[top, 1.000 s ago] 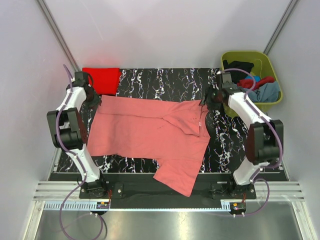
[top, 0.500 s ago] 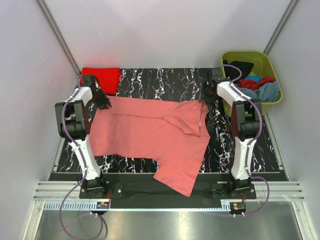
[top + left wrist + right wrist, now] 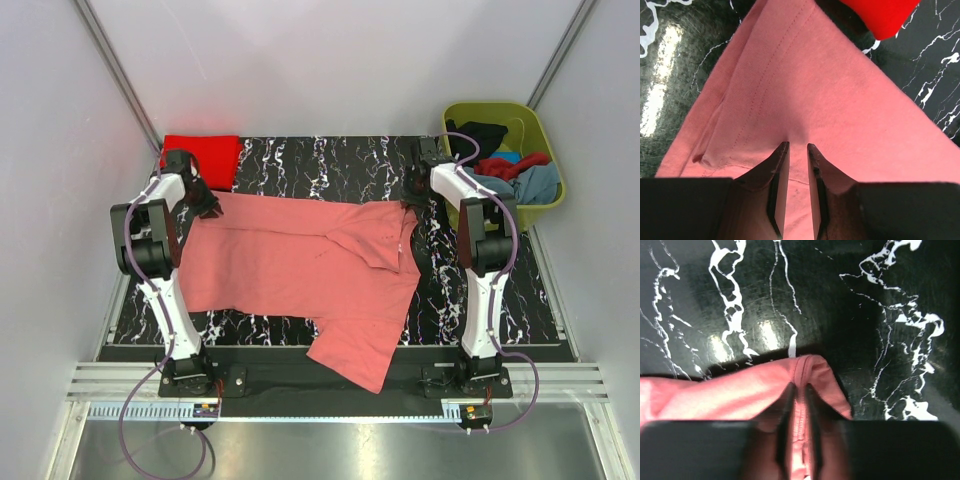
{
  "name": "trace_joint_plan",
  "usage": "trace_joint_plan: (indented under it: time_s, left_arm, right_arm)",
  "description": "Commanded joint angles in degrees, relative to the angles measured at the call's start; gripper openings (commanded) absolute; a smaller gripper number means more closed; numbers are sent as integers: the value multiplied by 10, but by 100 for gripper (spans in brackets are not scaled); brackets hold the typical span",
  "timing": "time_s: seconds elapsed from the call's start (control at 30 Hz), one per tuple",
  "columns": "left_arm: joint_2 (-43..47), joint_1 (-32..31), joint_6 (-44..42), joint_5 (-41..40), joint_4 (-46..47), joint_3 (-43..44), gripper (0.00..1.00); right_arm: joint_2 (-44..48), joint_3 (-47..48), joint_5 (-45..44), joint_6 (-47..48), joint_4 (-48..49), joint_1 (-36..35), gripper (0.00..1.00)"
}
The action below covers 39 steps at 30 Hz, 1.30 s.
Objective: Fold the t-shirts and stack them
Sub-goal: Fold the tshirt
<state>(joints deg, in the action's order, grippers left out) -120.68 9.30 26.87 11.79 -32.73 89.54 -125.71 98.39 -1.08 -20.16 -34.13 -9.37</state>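
Observation:
A salmon pink t-shirt (image 3: 300,265) lies spread on the black marble table (image 3: 320,160), its near part hanging over the front edge. My left gripper (image 3: 205,203) is at the shirt's far left corner. In the left wrist view its jaws (image 3: 797,145) are narrowed over smooth pink cloth (image 3: 815,90). My right gripper (image 3: 410,198) is at the far right corner, its jaws (image 3: 799,386) pinched on the shirt's hem (image 3: 740,395). A folded bright red t-shirt (image 3: 200,158) (image 3: 885,17) lies at the table's far left.
An olive-green tub (image 3: 540,135) stands off the table's far right corner, holding black, dark red and grey-blue t-shirts (image 3: 520,175). Grey walls close in on both sides and at the back. Both arms stretch along the table's side edges.
Both arms have come down to the pink shirt's far corners. Both sets of jaws have narrowed onto the cloth. The shirt has barely shifted.

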Motion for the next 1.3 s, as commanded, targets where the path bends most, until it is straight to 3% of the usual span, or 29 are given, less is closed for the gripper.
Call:
trace_joint_plan:
  time_s: [0.0, 0.03, 0.13, 0.37, 0.4, 0.43, 0.47, 0.6, 0.63, 0.77, 0.83, 0.93, 1.0, 1.13, 1.2, 1.23, 1.27]
  left_arm:
    - [-7, 8, 2, 1, 16, 5, 24]
    - [-10, 9, 2, 1, 17, 5, 24]
    - [-11, 12, 0, -5, 16, 2, 24]
    - [18, 15, -17, -22, 12, -3, 22]
    - [42, 14, -15, -25, 11, -9, 22]
    - [56, 9, -10, -27, 9, -23, 24]
    - [73, 5, -8, -39, 8, -33, 26]
    - [191, -26, 10, -58, 7, -96, 29]
    - [212, -43, 14, -55, 7, -128, 30]
    - [336, -106, 28, -33, 7, -225, 33]
    - [372, -140, 29, -5, 7, -282, 32]
    - [437, -168, 23, 84, 9, -346, 32]
    - [482, -174, 3, 99, 7, -370, 31]
    - [539, -178, -17, 104, -15, -414, 31]
    - [561, -178, -17, 111, -20, -425, 31]
    - [567, -178, -16, 118, -21, -436, 31]
    - [577, -178, -13, 119, -21, -443, 31]
  right_arm:
    - [-2, 19, -48, -6, 12, 7, 7]
    - [3, 15, -65, -9, 12, 8, 0]
    - [18, -2, -121, -16, 10, 8, 0]
    - [16, 13, -97, -9, -9, 8, 2]
    - [20, 15, -88, -10, -15, 8, 6]
    - [32, 14, -85, -15, -20, 8, 21]
    - [40, 10, -79, -18, -30, 8, 28]
    - [77, 8, -54, -33, -73, 5, 46]
    - [97, 1, -53, -32, -82, 1, 55]
    - [179, -63, -16, -15, -86, -22, 64]
    - [225, -116, 54, -7, -79, -43, 64]
    - [269, -189, 109, -1, -74, -99, 66]
    - [287, -226, 107, -1, -55, -129, 79]
    - [295, -287, 88, -11, -50, -158, 76]
    - [296, -297, 89, -17, -50, -158, 68]
    - [301, -306, 94, -22, -50, -159, 60]
    - [303, -311, 95, -24, -46, -164, 59]
